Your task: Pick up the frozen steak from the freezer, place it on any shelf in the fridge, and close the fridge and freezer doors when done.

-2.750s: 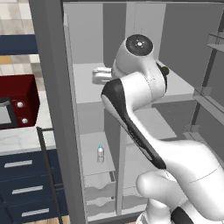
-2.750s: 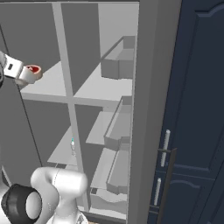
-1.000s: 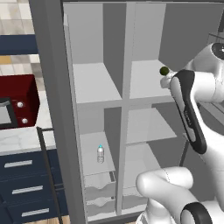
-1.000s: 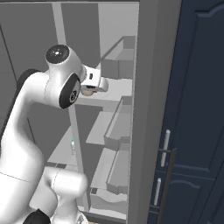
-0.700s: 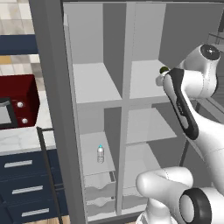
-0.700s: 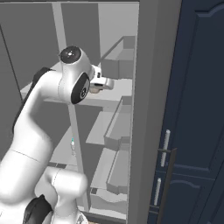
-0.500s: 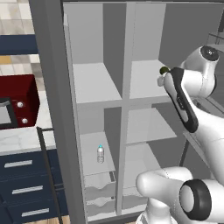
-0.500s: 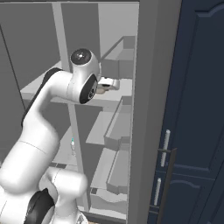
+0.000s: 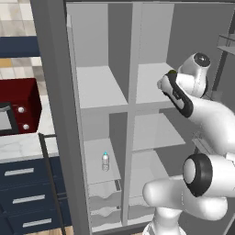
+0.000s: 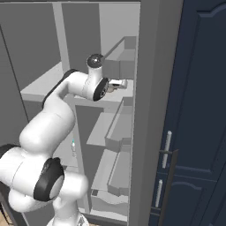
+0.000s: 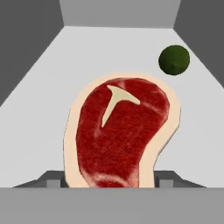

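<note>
Gripper (image 11: 111, 183) clamps the steak (image 11: 120, 131) by its near edge over the fridge shelf (image 11: 52, 87), near a green fruit (image 11: 174, 60); frozen, it looks stiff, slick, best pinched across the flat faces.

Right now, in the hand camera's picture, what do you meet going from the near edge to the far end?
Gripper → frozen steak → small dark green round fruit → the compartment's back wall.
</note>
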Available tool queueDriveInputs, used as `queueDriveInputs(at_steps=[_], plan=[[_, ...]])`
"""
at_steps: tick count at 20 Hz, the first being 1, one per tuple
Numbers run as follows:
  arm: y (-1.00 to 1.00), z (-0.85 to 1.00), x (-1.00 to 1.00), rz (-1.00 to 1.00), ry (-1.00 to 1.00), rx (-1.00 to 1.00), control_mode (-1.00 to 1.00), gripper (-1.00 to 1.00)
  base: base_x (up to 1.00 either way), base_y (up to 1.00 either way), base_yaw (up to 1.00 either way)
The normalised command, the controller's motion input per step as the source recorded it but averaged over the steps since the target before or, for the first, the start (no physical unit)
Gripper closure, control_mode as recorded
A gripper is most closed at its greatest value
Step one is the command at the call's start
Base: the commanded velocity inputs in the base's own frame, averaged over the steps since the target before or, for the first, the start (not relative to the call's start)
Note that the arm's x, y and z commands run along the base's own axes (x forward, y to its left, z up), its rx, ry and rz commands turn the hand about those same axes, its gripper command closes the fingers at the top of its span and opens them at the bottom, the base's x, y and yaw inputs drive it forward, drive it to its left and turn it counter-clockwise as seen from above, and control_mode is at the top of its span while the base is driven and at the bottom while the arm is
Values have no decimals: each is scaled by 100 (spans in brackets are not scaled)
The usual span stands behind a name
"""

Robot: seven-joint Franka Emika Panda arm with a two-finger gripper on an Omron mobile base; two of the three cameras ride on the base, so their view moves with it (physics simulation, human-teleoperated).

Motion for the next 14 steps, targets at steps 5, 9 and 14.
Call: queueDriveInputs(at_steps=[5,9,14], plan=[[22,-9,73,-12,0,-2,-100,-100,0,0,0],[41,21,5,-19,0,0,-100,-100,0,0,0],[52,45,-28,-19,0,0,-100,-100,0,0,0]])
